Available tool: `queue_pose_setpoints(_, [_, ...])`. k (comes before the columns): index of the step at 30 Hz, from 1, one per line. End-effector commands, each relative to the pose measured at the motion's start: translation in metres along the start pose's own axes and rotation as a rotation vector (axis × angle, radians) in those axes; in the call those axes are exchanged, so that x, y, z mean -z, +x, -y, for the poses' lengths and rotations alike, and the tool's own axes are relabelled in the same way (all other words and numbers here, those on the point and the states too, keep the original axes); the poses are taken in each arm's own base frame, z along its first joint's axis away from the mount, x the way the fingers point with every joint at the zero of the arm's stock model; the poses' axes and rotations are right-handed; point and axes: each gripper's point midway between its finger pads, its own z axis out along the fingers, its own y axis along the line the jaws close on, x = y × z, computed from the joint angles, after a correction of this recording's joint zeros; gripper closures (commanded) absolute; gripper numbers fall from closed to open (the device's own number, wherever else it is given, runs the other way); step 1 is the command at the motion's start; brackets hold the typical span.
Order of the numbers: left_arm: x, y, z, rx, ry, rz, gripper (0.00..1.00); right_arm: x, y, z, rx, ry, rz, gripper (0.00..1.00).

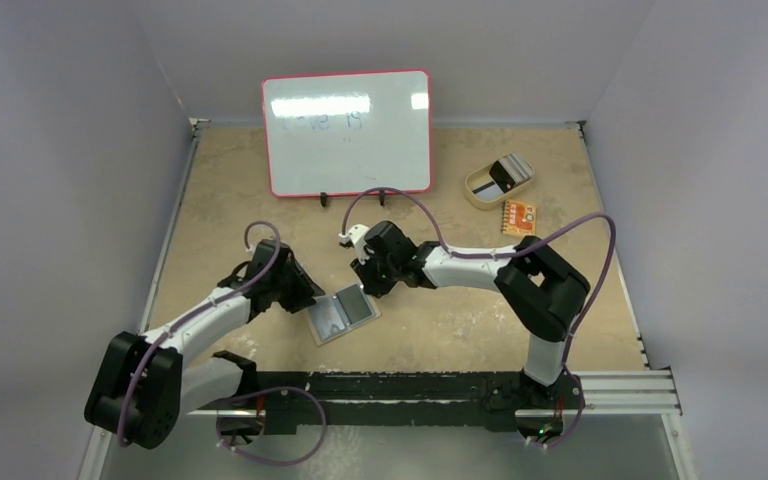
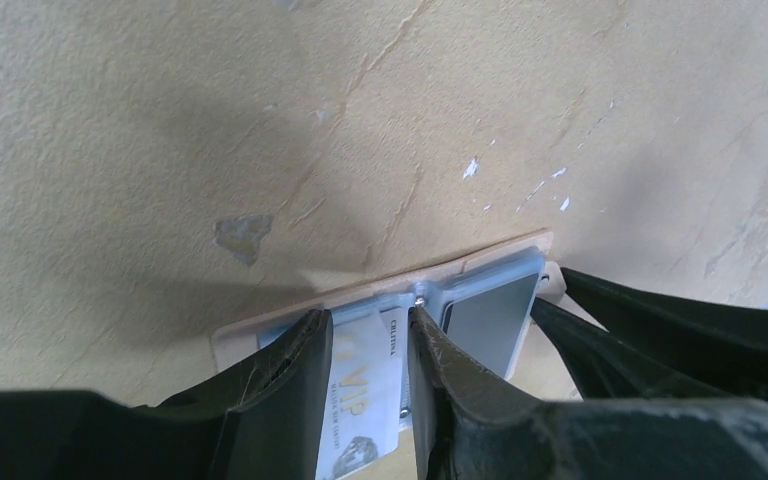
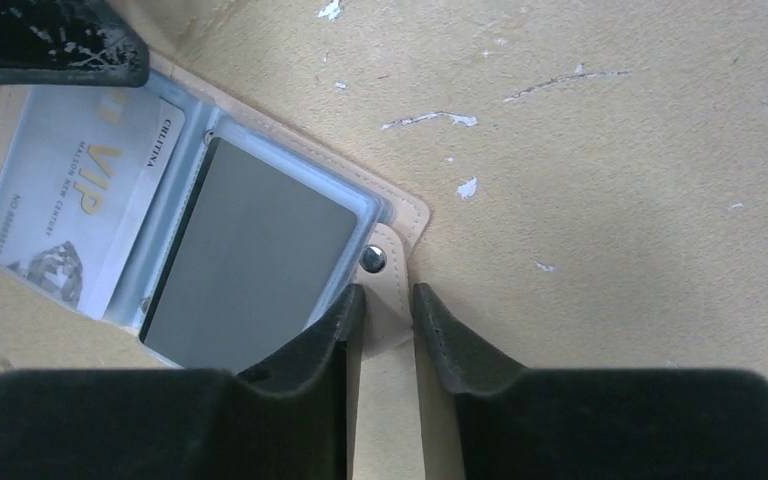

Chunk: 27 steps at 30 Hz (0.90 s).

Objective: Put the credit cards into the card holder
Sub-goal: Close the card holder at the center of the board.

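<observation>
Locate card holder (image 1: 342,314) open flat mid-table (image 1: 460,320). Note left gripper (image 2: 365,318) part open astride sleeved VIP card (image 3: 70,200), holding nothing. Note right gripper (image 3: 388,292) pinched on snap tab (image 3: 388,330), beside sleeved grey card (image 3: 255,270). Find remaining credit cards (image 1: 508,172) in oval dish (image 1: 475,192), well apart.

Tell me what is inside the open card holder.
Two cards sit in clear sleeves of the card holder: a pale VIP card and a grey card. Anything beneath them is hidden; the right hand covers the grey card's near corner.
</observation>
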Motion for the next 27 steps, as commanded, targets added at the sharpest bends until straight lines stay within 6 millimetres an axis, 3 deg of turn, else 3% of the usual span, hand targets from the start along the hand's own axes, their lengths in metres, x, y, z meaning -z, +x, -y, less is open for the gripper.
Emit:
queue_pose_setpoints(1, [-0.006,-0.014,0.000,-0.043,-0.050,0.043,0.67,-0.004,0.010,0.000,-0.023,0.005,-0.013,0.81])
queue_pose_setpoints(4, [-0.004,-0.029,0.023,-0.066,-0.004,0.073,0.67,-0.004,-0.003,0.004,-0.113,0.040,0.054,1.00])
queue_pose_setpoints(8, [0.014,-0.073,0.048,-0.148,-0.057,0.154,0.62,0.006,-0.026,0.013,-0.329,0.029,0.208,1.00])
queue_pose_setpoints(12, [0.027,-0.089,0.044,-0.172,-0.110,0.156,0.52,0.030,-0.049,0.019,-0.514,-0.063,0.395,1.00])
queue_pose_setpoints(19, [0.018,-0.042,0.020,-0.089,-0.008,0.058,0.38,0.053,-0.044,0.026,-0.672,-0.106,0.528,1.00])
queue_pose_setpoints(24, [0.010,-0.024,0.005,-0.034,0.004,0.035,0.35,0.048,-0.036,0.027,-0.685,-0.099,0.512,1.00])
queue_pose_setpoints(27, [0.004,-0.019,0.008,-0.008,0.042,0.027,0.35,0.045,-0.032,0.026,-0.684,-0.108,0.505,1.00])
